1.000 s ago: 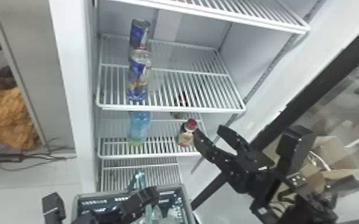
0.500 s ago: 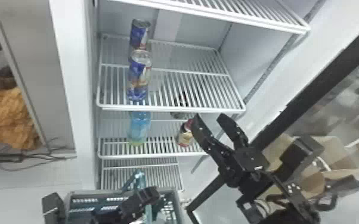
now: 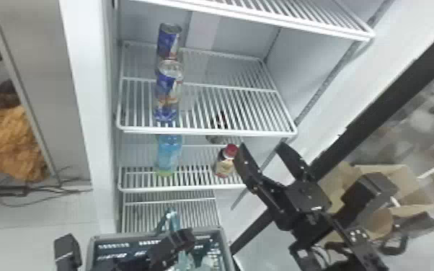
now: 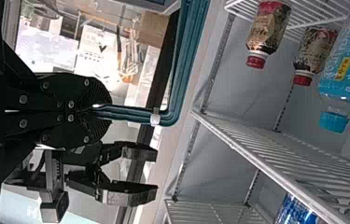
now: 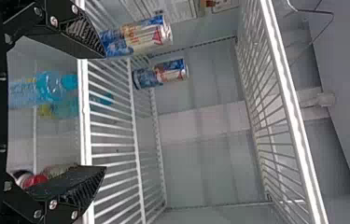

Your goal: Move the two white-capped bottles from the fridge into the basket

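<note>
- The near labelled bottle (image 3: 224,164) stands upright toward the front of a lower fridge shelf (image 3: 194,187); its cap looks red, with a white ring beneath.
- The far labelled bottle (image 4: 315,51), also red-capped, stands behind it on the same shelf, seen through the wires of the shelf above in the head view.
- The right pincer (image 3: 262,146) is wide, its two fingers spread well apart, with nothing held between them.
- The near bottle lies just to the left of that pincer's left finger; whether they touch, I cannot tell.
- The left pincer (image 3: 182,238) is closed on the teal handle (image 3: 171,221) of the basket, low and near in the scene; both labelled bottles are farther off and higher, to its right.
- The basket (image 3: 228,252) sits at the near side, in front of the fridge; clear items inside it are too blurred to name.
- Two blue bottles stand left of the labelled ones, the front one (image 3: 168,156) showing a green base.
- On the shelf above, to the left, stand a near can (image 3: 167,95) and a far can (image 3: 168,43), both upright.
- That upper shelf (image 3: 205,132) overhangs the far labelled bottle, while the near one blocks the way to it from the front.
- Right of the fridge is an open cardboard box (image 3: 403,180).
</note>
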{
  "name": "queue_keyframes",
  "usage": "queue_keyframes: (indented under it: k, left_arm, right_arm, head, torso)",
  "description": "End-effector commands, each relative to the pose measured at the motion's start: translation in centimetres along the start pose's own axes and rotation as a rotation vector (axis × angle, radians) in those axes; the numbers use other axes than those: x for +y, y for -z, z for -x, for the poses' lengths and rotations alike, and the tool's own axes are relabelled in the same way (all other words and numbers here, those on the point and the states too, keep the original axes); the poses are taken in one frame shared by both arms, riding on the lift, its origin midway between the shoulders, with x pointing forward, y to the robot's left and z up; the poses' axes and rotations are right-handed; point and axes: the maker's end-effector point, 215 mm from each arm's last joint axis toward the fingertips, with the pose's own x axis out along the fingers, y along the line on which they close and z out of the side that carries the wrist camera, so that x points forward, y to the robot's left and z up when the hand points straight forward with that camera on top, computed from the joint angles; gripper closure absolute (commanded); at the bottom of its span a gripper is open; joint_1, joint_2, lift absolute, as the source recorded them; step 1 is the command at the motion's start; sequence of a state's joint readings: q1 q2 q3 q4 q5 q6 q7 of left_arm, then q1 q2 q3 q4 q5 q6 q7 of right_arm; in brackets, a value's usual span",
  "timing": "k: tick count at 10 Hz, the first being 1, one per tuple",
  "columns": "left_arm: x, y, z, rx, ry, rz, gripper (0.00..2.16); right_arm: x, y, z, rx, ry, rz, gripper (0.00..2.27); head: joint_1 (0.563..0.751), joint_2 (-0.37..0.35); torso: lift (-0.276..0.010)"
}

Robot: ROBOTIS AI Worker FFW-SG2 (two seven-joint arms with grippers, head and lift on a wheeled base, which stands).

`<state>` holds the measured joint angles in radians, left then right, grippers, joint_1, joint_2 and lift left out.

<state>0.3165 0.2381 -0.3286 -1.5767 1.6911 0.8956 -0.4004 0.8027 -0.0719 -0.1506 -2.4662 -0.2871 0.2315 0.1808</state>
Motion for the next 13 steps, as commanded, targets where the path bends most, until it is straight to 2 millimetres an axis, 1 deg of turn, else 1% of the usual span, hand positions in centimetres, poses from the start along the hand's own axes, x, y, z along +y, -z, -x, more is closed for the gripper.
queue_keyframes:
  k: [1,3,4,5,13]
  left_arm:
    - [0.0,0.0,0.0,0.001,-0.001,0.0,1.16]
    - [0.2,0.2,0.0,0.004,-0.004,0.002,1.16]
    - [0.3,0.2,0.1,0.004,-0.007,0.003,1.16]
    - [0.3,0.1,0.1,0.003,-0.006,0.004,1.16]
    - [0.4,0.1,0.2,-0.009,-0.003,0.012,1.16]
  right_arm:
    - [-0.8,-0.1,0.5,-0.002,0.022,0.045,0.21]
    - [-1.3,-0.7,0.9,-0.043,0.032,0.071,0.2]
    - [-1.8,-1.2,1.2,-0.112,0.029,0.085,0.2]
    - [-2.1,-0.9,1.3,-0.135,0.033,0.064,0.2]
    - [-2.2,-0.9,1.3,-0.136,0.043,0.056,0.21]
  head:
    - [0.695,-0.35]
    - [0.695,-0.35]
    - [0.695,-0.35]
    - [0.695,-0.35]
    - [0.695,-0.35]
  torso:
    - [0.0]
    - [0.0]
    - [0.0]
    - [0.0]
    - [0.0]
